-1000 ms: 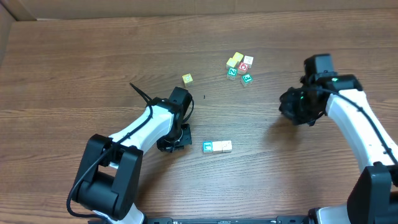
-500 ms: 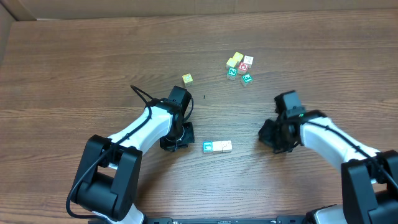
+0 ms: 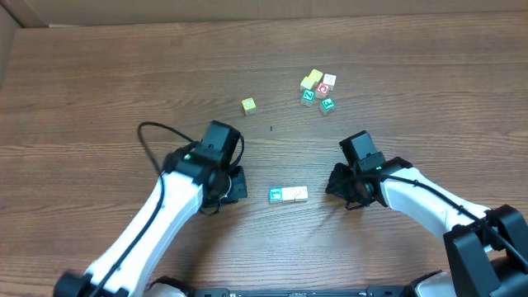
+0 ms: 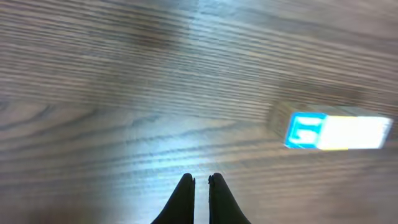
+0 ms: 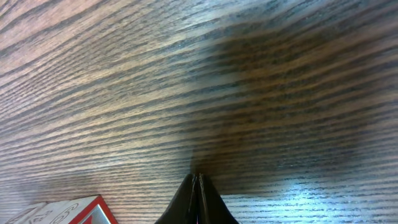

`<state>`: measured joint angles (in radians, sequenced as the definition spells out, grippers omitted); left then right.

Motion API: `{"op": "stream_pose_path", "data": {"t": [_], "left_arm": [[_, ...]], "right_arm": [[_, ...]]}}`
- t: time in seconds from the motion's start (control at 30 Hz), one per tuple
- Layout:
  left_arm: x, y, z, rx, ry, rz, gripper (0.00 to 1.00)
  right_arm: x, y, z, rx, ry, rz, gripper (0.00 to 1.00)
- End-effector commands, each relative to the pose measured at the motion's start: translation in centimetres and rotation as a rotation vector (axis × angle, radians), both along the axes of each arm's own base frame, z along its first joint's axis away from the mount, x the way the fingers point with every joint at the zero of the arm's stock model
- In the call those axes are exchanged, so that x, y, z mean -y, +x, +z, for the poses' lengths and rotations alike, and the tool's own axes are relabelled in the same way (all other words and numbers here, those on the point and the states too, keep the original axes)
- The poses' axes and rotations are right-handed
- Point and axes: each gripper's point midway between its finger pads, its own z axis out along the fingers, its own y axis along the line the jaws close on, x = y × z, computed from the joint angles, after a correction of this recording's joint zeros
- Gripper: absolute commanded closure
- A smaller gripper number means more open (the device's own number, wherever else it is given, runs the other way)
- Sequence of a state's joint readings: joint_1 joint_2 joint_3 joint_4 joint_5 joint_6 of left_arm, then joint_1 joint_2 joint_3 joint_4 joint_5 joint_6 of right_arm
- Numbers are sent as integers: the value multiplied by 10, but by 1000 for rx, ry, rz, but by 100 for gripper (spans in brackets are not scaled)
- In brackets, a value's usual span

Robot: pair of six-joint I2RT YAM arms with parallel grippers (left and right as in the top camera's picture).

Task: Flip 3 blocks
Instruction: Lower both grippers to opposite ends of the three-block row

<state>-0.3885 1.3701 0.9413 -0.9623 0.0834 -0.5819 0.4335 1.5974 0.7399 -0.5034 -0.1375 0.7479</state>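
Three blocks lie side by side near the table's front middle: a whitish one with a teal face (image 3: 275, 195) and two cream ones (image 3: 299, 193). In the left wrist view this row (image 4: 339, 132) lies ahead to the right, blurred. A yellow-and-cream block (image 3: 248, 105) stands alone farther back. My left gripper (image 3: 237, 186) (image 4: 201, 180) is shut and empty, raised over the wood left of the row. My right gripper (image 3: 337, 183) (image 5: 196, 178) is shut and empty, just right of the row. A red-bordered block face (image 5: 65, 211) shows at the right wrist view's bottom left.
A cluster of cubes (image 3: 318, 89) sits at the back right: yellowish, red-faced, white and two with green letters. A cardboard wall (image 3: 247, 10) runs along the far table edge. A small dark speck (image 3: 271, 128) marks the wood.
My right arm has swept from the far right down and left to beside the block row. My left arm's elbow swung left while its gripper stayed near the same spot.
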Motion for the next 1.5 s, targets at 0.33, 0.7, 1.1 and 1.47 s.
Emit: {"op": "stream_pose_path", "data": {"t": [0.33, 0.7, 1.1, 1.47], "left_arm": [[14, -22, -51, -37, 15, 128, 96], [24, -14, -90, -89, 20, 109, 96], [30, -15, -109, -129, 9, 82, 96], [32, -13, -109, -114, 8, 30, 96]], "right_arm": [[1, -27, -21, -82, -16, 28, 96], [-2, -27, -23, -72, 4, 28, 93], [-6, -26, -12, -117, 31, 16, 96], [-7, -15, -11, -55, -16, 30, 96]]}}
